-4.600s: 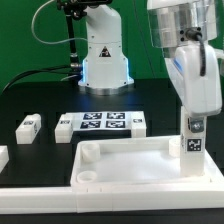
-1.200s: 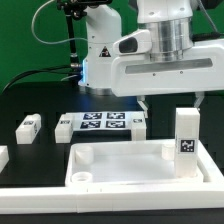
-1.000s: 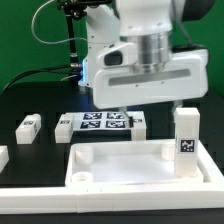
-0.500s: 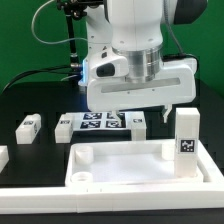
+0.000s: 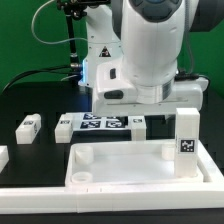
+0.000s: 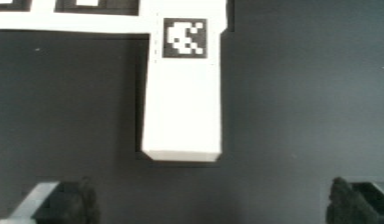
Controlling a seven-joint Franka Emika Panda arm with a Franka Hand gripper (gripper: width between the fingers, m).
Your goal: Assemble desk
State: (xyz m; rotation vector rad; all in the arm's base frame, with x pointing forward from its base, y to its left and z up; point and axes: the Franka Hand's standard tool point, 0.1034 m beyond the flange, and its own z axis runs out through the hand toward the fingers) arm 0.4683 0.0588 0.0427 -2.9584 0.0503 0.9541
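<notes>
The white rimmed tabletop (image 5: 120,178) lies at the front in the exterior view. One square leg post (image 5: 186,135) stands upright in its corner at the exterior view's right, tag facing the camera. Another leg post (image 6: 182,100) lies flat on the black table, its tag (image 6: 184,37) at the end beside the marker board (image 6: 64,10). My gripper (image 6: 210,203) hovers above this lying post, open and holding nothing. In the exterior view the same post (image 5: 138,123) lies just right of the marker board (image 5: 100,122), under the arm (image 5: 150,50).
Two more leg posts (image 5: 28,126) (image 5: 64,125) lie left of the marker board. A further white part (image 5: 3,157) shows at the left edge. A long low white rail (image 5: 60,196) runs along the front. The robot base (image 5: 105,60) stands behind.
The arm has left the upright leg, swung toward the exterior view's left and turned, and now hangs over the lying leg beside the marker board. The jaws opened wider.
</notes>
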